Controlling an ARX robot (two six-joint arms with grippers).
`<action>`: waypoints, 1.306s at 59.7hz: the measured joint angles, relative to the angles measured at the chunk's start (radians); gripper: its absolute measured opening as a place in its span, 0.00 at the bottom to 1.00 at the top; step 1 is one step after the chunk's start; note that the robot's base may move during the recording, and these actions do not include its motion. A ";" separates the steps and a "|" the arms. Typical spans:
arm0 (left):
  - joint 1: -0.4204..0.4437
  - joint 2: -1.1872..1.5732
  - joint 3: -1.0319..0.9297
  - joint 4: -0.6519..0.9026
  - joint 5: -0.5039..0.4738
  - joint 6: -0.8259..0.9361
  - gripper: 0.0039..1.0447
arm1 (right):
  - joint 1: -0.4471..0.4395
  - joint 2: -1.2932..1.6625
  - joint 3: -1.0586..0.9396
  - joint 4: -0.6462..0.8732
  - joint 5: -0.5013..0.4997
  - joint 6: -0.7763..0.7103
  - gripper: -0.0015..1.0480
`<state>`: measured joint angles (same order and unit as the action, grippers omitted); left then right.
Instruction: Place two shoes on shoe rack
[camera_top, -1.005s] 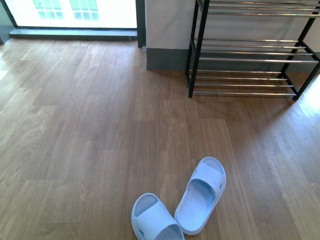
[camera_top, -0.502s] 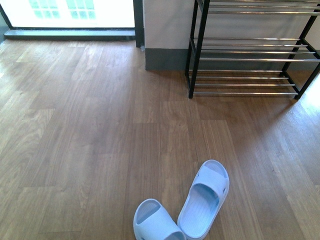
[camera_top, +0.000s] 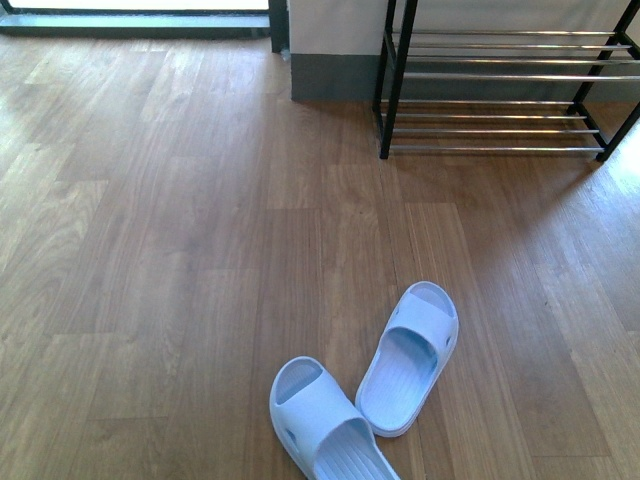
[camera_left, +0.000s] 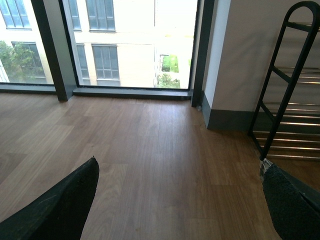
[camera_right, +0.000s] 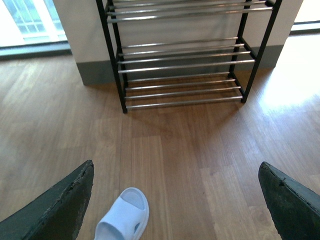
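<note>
Left end effector (camera_left: 178, 167): open, its dark fingers (camera_left: 60, 205) spread wide at the edges of the L wrist cam, holding nothing, only floor under them. Right end effector (camera_right: 176, 166): also open and holding nothing, jaws wide apart over the floor.

Closest in front view: near pale blue rubber slide (camera_top: 325, 425), sole down, heel cut off by the pic's bottom edge, toe pointing away and slightly left. Just beside it, to the right and a bit farther off, is the second pale blue rubber slide (camera_top: 410, 360), also sole down, toe angled away and slightly right. Its heel end sits v. close to the near one's side; can't tell if they touch. R wrist cam shows one slide on the floor, short of the rack; can't tell which of the pair.

Both lie on the brown wood-plank floor (camera_top: 150, 250).

Farther back on the right, well apart from the slides: black metal-frame shoe rack w/ silver rod shelves (camera_top: 500, 76), standing against a white wall w/ grey skirting (camera_top: 335, 75).

Farthest, left of that wall: dark-framed floor-level window (camera_left: 135, 45), bright outside.
</note>
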<state>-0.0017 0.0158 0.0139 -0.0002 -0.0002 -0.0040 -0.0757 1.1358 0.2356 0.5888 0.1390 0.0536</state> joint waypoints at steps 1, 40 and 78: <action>0.000 0.000 0.000 0.000 0.000 0.000 0.91 | -0.002 0.064 0.018 0.022 -0.002 -0.003 0.91; 0.000 0.000 0.000 0.000 0.000 0.000 0.91 | 0.024 1.374 0.673 0.026 -0.009 -0.142 0.91; 0.000 0.000 0.000 0.000 0.000 0.000 0.91 | 0.103 1.618 0.914 -0.100 -0.039 -0.155 0.91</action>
<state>-0.0017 0.0158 0.0139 -0.0002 0.0002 -0.0040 0.0269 2.7537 1.1496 0.4885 0.1001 -0.1017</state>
